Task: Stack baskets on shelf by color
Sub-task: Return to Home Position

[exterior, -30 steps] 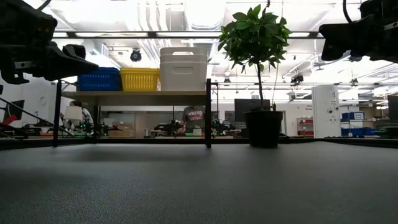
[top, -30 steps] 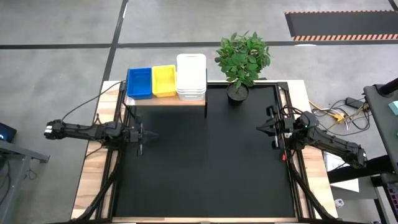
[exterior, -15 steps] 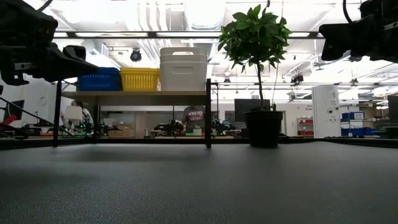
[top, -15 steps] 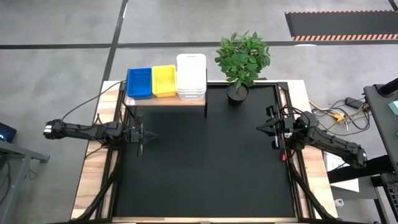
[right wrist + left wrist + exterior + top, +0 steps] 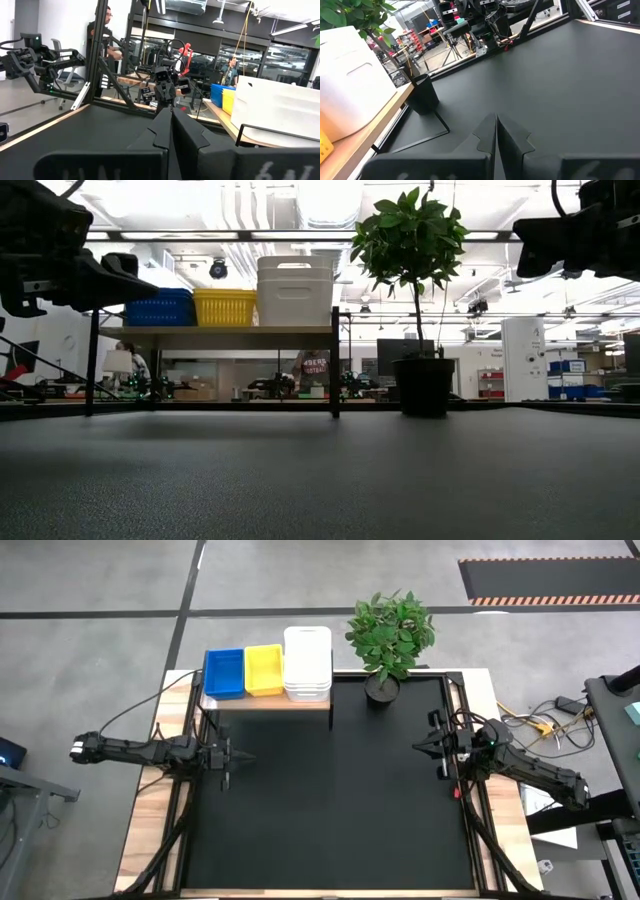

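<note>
You see the left arm [image 5: 140, 751] stretched out low and nearly straight, pointing across toward the right arm [image 5: 530, 772]. The left gripper [image 5: 243, 755] has its fingers [image 5: 485, 137] pressed flat together. The right arm reaches in from the opposite side at a slight angle. The right gripper [image 5: 417, 747] faces the left one, well apart from it, and its fingers [image 5: 160, 132] likewise meet.

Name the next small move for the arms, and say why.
Likely just settle both arms into rest. The blue baskets, yellow baskets and white baskets stand side by side on the shelf, and the left gripper and right gripper hang shut, holding nothing, over opposite sides of the table.
</note>
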